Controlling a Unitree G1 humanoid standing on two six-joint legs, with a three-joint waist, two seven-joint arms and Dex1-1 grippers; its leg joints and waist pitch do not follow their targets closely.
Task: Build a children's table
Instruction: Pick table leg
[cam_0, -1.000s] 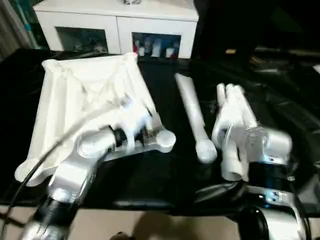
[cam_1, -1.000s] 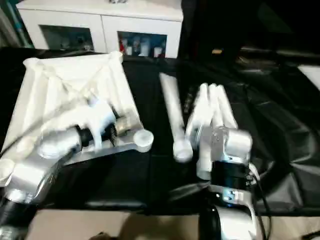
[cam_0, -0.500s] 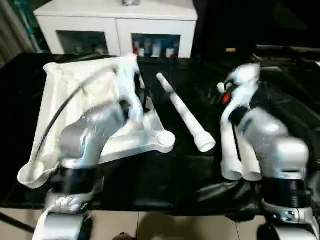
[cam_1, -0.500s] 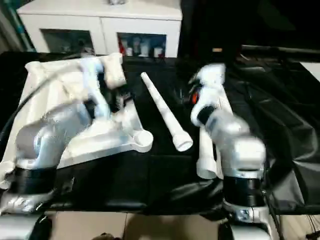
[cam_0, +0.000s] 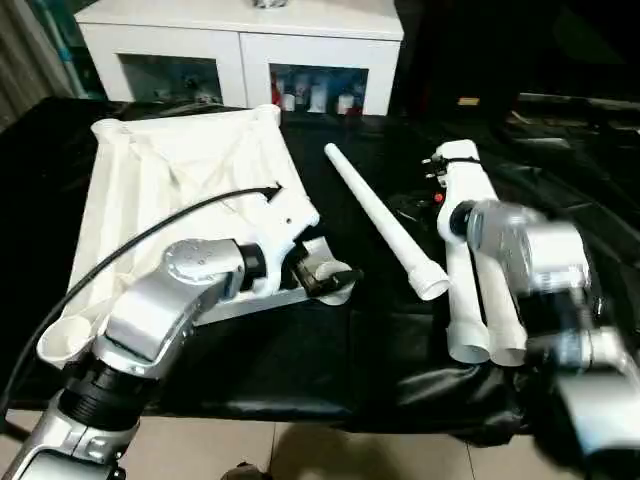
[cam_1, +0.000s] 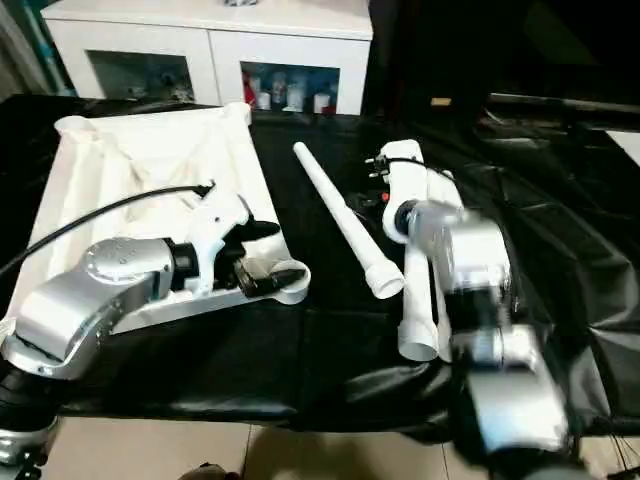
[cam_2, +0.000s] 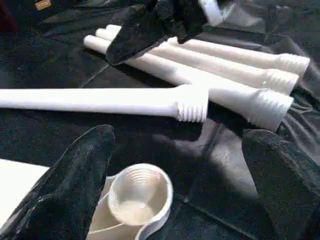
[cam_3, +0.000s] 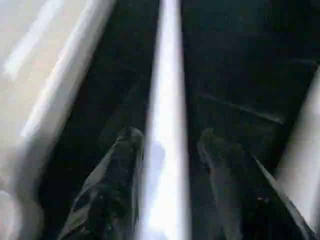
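Note:
The white tabletop (cam_0: 170, 180) lies ribbed side up on the black cloth at the left. My left gripper (cam_1: 262, 252) hangs open just over its near right corner socket (cam_2: 140, 195), and that round socket shows between the wide-spread fingers (cam_2: 75, 185). One white leg (cam_0: 385, 225) lies alone, slanting across the middle. Three more legs (cam_0: 480, 310) lie side by side to its right. My right gripper (cam_0: 432, 172) hovers at their far ends, pointing toward the lone leg. In the right wrist view its fingers (cam_3: 120, 165) stand apart with that leg (cam_3: 167, 100) seen between them.
A white cabinet (cam_0: 240, 45) with glass doors stands behind the table. The black cloth (cam_0: 330, 360) is wrinkled at the right and hangs over the front edge. A black cable (cam_0: 150, 235) arcs over the tabletop along my left arm.
My left gripper has opened wide and moved over the near right corner socket. My right gripper has turned and shifted a little at the legs' far ends. The camera also shifted.

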